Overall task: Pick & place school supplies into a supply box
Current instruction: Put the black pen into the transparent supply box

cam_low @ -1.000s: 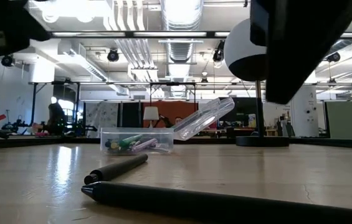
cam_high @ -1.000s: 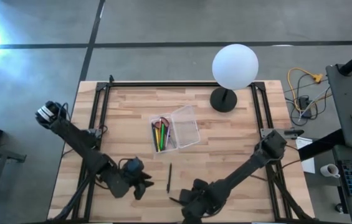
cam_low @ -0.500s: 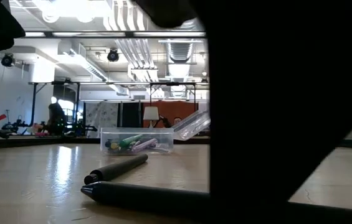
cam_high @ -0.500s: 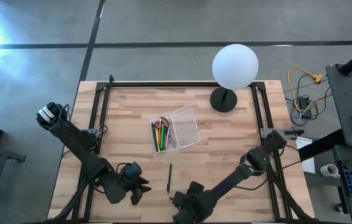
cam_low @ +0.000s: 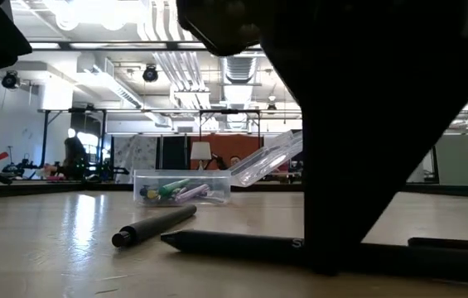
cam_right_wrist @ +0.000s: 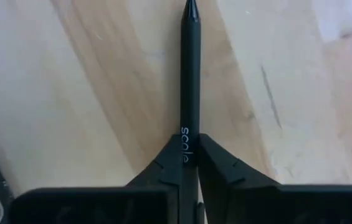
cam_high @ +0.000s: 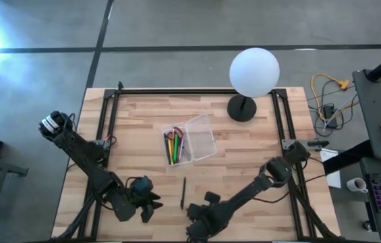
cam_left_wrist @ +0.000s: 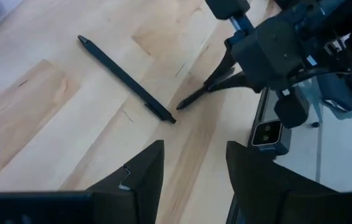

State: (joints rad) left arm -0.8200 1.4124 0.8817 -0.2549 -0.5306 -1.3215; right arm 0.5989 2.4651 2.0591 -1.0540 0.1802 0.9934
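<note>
The clear supply box [cam_high: 189,143] stands mid-table with its lid tipped open and coloured pens inside; the low view shows the box [cam_low: 181,189] in the distance. One dark pen [cam_high: 183,192] lies flat on the wood in front of it. A second dark pen [cam_right_wrist: 191,81] lies near the table's front edge, and my right gripper [cam_high: 193,214] is shut on it. My left gripper [cam_left_wrist: 194,177] hovers open, to the left of both pens, with nothing between its fingers. My right gripper pinches the second dark pen's barrel at its printed lettering [cam_right_wrist: 188,138] between the two fingers [cam_right_wrist: 163,165], well behind the tip. The fingers come from above, pointing steeply down, and lie across the pen. The pen lies level at the table top [cam_low: 242,244].
A white globe lamp [cam_high: 253,71] on a black base stands at the far right of the table. Black frame rails [cam_high: 109,128] run along both table sides. Bare wood lies between the box and the loose pen.
My right gripper has come down to the table near the front edge, tipping steeper, and has shut on the second dark pen. That pen has slid a little along the table; the other pen and the box have stayed put.
</note>
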